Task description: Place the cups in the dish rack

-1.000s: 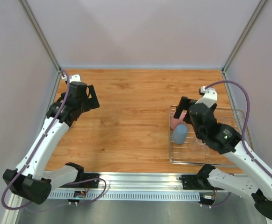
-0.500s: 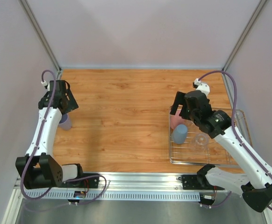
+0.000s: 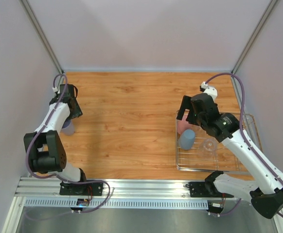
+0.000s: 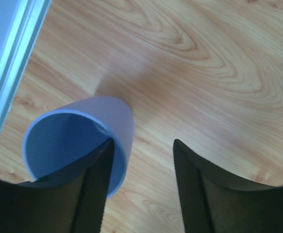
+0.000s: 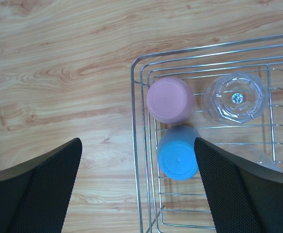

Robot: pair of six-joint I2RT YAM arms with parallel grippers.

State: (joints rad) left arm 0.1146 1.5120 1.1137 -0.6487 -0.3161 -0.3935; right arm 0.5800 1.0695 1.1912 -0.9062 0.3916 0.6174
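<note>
The lavender cup (image 4: 78, 145) sits out on the wooden table (image 3: 132, 121), near the left side wall (image 3: 15, 97) and well apart from the dish rack (image 5: 219, 51), with its mouth facing my left wrist cam. My left gripper (image 4: 142, 145) is partway open around the cup's wall. One finger is inside the mouth, and the other is outside, not touching as far as I can see. Over on the right, the pink cup (image 5: 169, 99) and blue cup (image 5: 178, 158) are base-up in the rack's corner, touching each other. A clear glass tumbler (image 5: 235, 97) is just beside the pink one. My right gripper (image 5: 137, 143) hangs above that corner, spread wide and holding nothing.
</note>
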